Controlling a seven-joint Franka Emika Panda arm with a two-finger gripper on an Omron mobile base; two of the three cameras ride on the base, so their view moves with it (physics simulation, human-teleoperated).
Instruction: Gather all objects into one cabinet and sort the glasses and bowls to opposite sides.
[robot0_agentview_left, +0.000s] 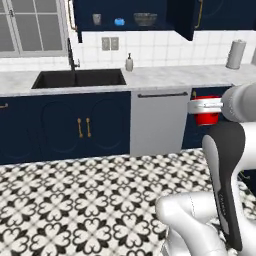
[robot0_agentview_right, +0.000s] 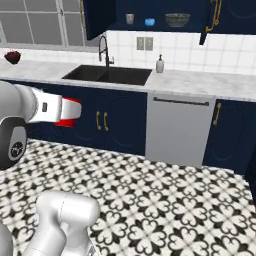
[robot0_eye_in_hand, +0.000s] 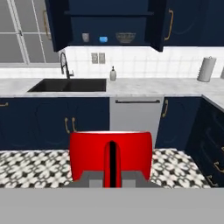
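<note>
- Up in the open navy cabinet (robot0_eye_in_hand: 109, 26) above the sink, three dishes stand in a row on the lower shelf: one beige-grey cup (robot0_eye_in_hand: 85, 37) on the left, one bright blue mug (robot0_eye_in_hand: 103, 39) in the middle, one wide dark bowl (robot0_eye_in_hand: 125, 37) on the right, each apart from the next.
- One red cup (robot0_eye_in_hand: 111, 153) is away from them, held out over the patterned floor (robot0_agentview_left: 75, 210) in front of the base cupboards.
- On the tabletop (robot0_agentview_left: 165, 76) I count one cream soap dispenser (robot0_agentview_left: 129, 63) beside the black sink (robot0_agentview_left: 80, 78) and one tall grey canister (robot0_agentview_left: 235, 54) far to the right.
- The fingers (robot0_eye_in_hand: 112, 168) are closed tight on the red cup, its red handle running up the middle of its near wall; in the left base view the cup sits at the end of the white arm, rim pressed into the hand.
</note>
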